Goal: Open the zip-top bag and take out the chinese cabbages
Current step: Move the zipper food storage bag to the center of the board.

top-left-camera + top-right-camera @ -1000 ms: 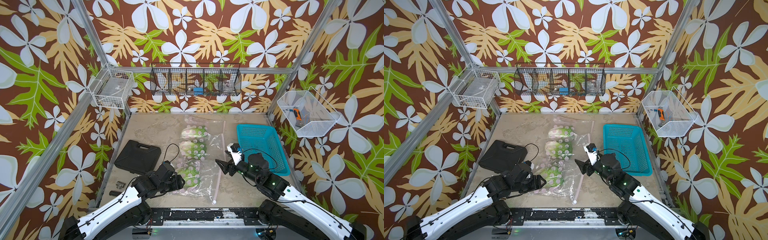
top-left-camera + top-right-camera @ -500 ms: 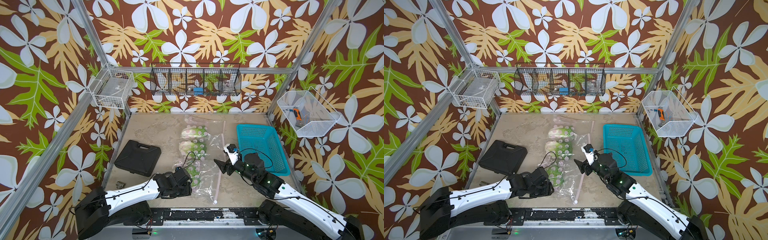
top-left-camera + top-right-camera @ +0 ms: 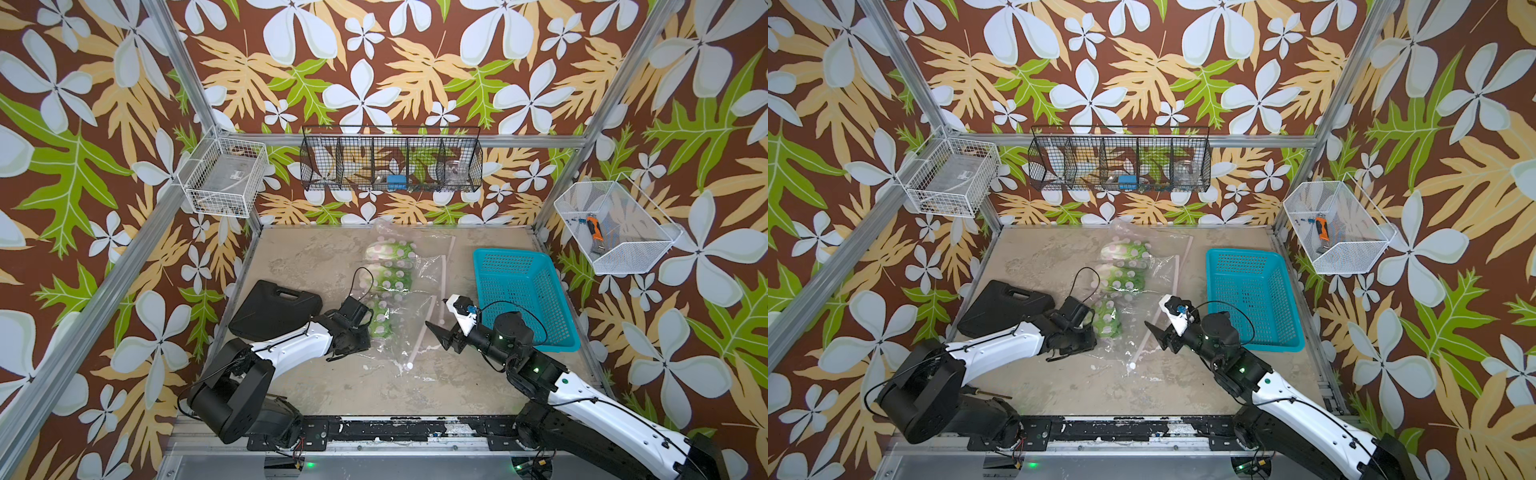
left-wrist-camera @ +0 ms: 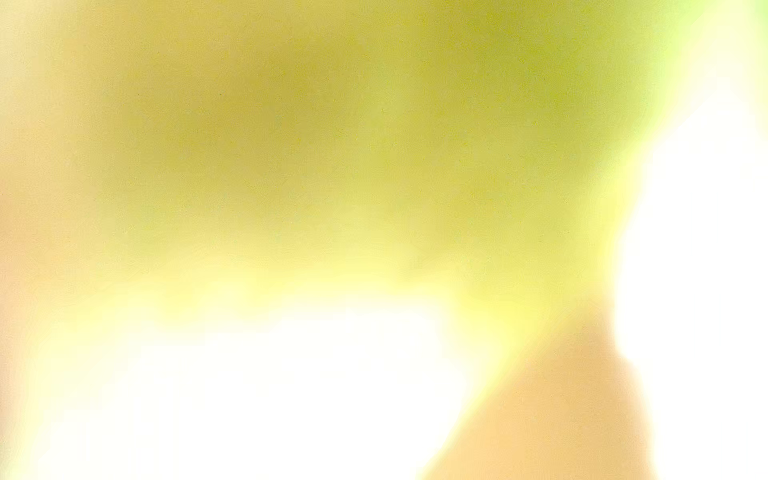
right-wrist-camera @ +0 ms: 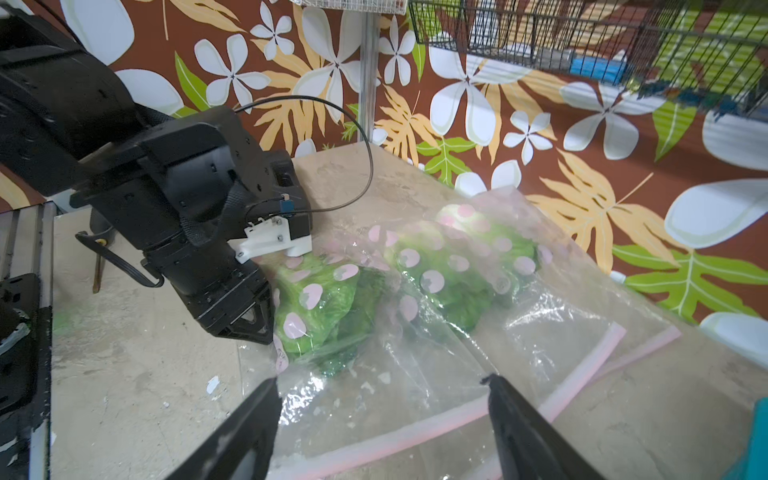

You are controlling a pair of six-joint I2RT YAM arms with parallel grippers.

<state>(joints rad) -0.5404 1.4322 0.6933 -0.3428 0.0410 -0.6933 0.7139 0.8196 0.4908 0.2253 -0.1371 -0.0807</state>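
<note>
The clear zip-top bag (image 3: pixel 415 316) (image 3: pixel 1142 320) with pink dots lies flat mid-table, its pink zip strip (image 5: pixel 395 436) toward the right arm. Three chinese cabbages lie in a row inside it: near (image 3: pixel 380 322) (image 5: pixel 316 299), middle (image 3: pixel 390 278) (image 5: pixel 432 274) and far (image 3: pixel 388 251) (image 5: pixel 490 237). My left gripper (image 3: pixel 365 332) (image 3: pixel 1090 332) presses against the near cabbage from the bag's left side; its jaws are hidden, and the left wrist view is only a green-white blur. My right gripper (image 3: pixel 442 320) (image 5: pixel 380 384) hovers open over the bag near the zip strip, holding nothing.
A teal basket (image 3: pixel 523 291) stands to the right of the bag. A black case (image 3: pixel 274 307) lies at the left, just behind the left arm. Wire baskets hang on the back wall (image 3: pixel 390 162) and on both side walls.
The left arm has stretched out low across the table and brought its gripper against the near cabbage. The right gripper has shifted only slightly and stays open.
</note>
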